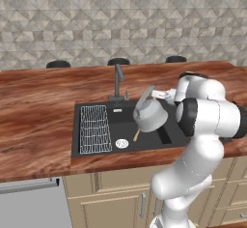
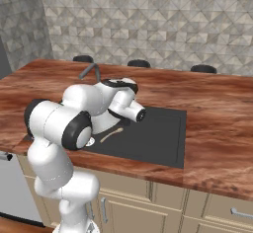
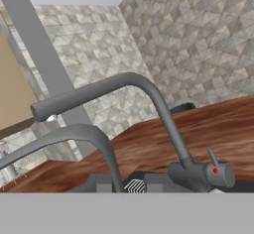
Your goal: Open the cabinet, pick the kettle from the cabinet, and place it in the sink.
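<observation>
The silver-grey kettle hangs tilted over the black sink, right of the grey wire rack. My gripper is shut on the top of its arched handle, which curves across the foreground of the hand view. I cannot tell whether the kettle's base touches the basin floor. In the right base view my arm covers the kettle, and the sink lies open to its right. A beige panel at the left edge of the hand view looks like the cabinet.
The dark faucet stands behind the basin, close to the kettle, with its lever near the hand. A wooden spoon and the drain lie in the basin. Wooden counter surrounds the sink; beige drawers sit below.
</observation>
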{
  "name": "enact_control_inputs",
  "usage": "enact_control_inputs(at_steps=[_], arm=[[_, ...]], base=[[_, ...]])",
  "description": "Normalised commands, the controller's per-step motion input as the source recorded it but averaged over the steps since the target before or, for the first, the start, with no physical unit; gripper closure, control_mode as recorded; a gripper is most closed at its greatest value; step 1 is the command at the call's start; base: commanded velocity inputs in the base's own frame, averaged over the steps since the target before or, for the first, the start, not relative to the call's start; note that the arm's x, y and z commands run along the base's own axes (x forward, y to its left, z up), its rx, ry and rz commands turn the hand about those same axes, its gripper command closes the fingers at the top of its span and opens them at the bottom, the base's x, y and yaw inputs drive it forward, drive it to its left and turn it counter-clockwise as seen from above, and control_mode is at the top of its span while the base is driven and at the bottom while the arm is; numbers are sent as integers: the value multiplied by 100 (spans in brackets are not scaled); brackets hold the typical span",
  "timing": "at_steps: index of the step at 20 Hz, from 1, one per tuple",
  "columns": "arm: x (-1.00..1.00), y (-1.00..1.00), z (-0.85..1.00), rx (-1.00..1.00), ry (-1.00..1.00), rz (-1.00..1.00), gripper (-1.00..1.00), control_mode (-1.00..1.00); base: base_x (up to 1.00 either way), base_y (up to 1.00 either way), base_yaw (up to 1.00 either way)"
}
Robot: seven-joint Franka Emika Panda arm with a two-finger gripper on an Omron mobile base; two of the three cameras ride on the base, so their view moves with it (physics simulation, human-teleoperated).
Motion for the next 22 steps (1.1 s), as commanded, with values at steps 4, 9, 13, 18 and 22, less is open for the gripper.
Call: enact_control_inputs(at_steps=[4, 9, 13, 18, 22], arm=[[36, 22, -21, 0, -1, 2, 100, -100], [35, 19, -22, 0, 0, 6, 100, -100], [27, 14, -28, 0, -2, 8, 100, -100], [28, 14, -27, 0, -4, 11, 100, -100], [29, 9, -24, 0, -6, 14, 100, -100]], base=[[0, 0, 0], [0, 0, 0], [0, 0, 0], [0, 0, 0], [0, 0, 0]])
